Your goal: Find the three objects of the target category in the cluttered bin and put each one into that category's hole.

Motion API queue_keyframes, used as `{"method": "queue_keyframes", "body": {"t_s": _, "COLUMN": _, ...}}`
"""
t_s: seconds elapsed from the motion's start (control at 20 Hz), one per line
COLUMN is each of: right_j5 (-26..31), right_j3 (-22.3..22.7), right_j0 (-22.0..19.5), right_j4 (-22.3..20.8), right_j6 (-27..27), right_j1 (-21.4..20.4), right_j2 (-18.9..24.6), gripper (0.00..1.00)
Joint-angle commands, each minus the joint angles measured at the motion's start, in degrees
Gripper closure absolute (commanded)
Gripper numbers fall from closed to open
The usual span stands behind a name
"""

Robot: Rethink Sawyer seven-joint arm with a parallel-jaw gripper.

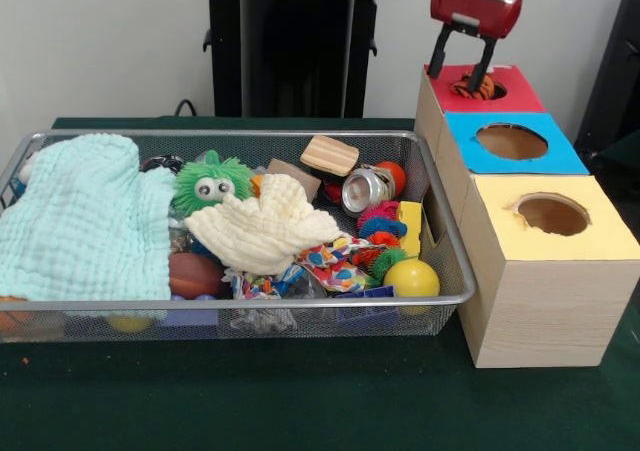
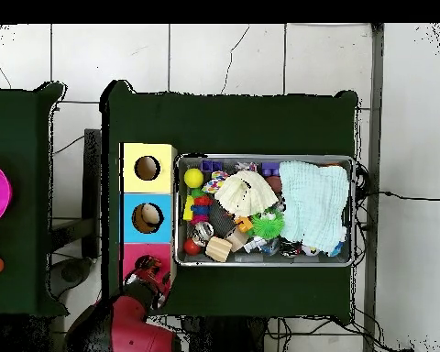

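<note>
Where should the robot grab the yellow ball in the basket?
Probably from straight above, gripper closing across the widest part of the yellow ball. It lies on top in a corner of the wire basket, with toys beside it, so only its top is free.

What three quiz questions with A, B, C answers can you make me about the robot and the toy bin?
1. Where is the gripper?
A. Over the red box
B. Over the yellow box
C. Inside the bin

2. How many boxes with holes stand beside the bin?
A. Two
B. Three
C. Five

3. What lies over the bin's end farthest from the boxes?
A. A black lid
B. A pale blue cloth
C. A newspaper

Answers:
1 A: its fingers reach down at the red box, by an orange thing in the hole.
2 B: red, blue box and yellow box stand in a row.
3 B: the pale blue cloth is spread there.
</note>
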Motion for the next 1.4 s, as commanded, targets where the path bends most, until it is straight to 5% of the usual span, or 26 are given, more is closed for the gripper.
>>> {"method": "queue_keyframes", "body": {"t_s": 0.05, "right_j5": 1.8, "right_j3": -0.2, "right_j0": 1.1, "right_j4": 0.2, "right_j6": 9.1, "right_j1": 3.4, "right_j2": 2.8, "gripper": 0.0}}
{"method": "queue_keyframes", "body": {"t_s": 0.3, "right_j5": 16.9, "right_j3": -2.5, "right_j0": 5.3, "right_j4": -1.0, "right_j6": 6.9, "right_j1": -4.1, "right_j2": -4.5, "gripper": 0.0}}
{"method": "queue_keyframes", "body": {"t_s": 0.5, "right_j5": 24.4, "right_j3": -5.2, "right_j0": 8.1, "right_j4": -2.3, "right_j6": 7.6, "right_j1": -6.3, "right_j2": -8.7, "gripper": 0.0}}
{"method": "queue_keyframes", "body": {"t_s": 1.0, "right_j5": 8.4, "right_j3": -2.9, "right_j0": 2.9, "right_j4": -1.1, "right_j6": 9.4, "right_j1": 2.0, "right_j2": -0.9, "gripper": 0.0}}
{"method": "queue_keyframes", "body": {"t_s": 1.4, "right_j5": 7.2, "right_j3": -3.8, "right_j0": 4.0, "right_j4": 0.5, "right_j6": 9.9, "right_j1": 4.2, "right_j2": -0.8, "gripper": 0.0}}
